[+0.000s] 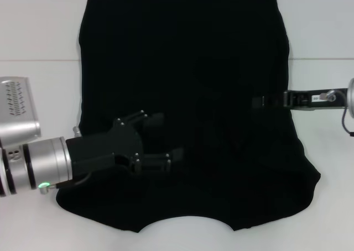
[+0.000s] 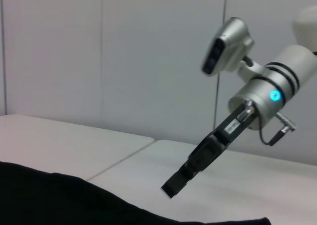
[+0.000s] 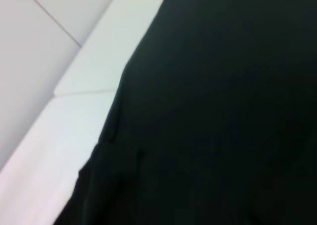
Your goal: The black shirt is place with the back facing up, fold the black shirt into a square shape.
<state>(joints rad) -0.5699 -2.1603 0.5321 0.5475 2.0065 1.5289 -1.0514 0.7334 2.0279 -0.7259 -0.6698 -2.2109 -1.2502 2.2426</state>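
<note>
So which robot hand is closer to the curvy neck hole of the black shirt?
The left gripper. It sits over the black shirt just above the neckline. The right gripper is over the shirt's right side, farther from it.

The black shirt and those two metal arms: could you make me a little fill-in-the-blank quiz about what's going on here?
1. The black shirt lies spread on a ____ table.
2. The curved neckline is at the edge ____ to the robot.
3. The left gripper, over the shirt, has its fingers ____.
4. The right gripper reaches in from the shirt's ____ side.

Missing words: white; nearest; open; right
</note>
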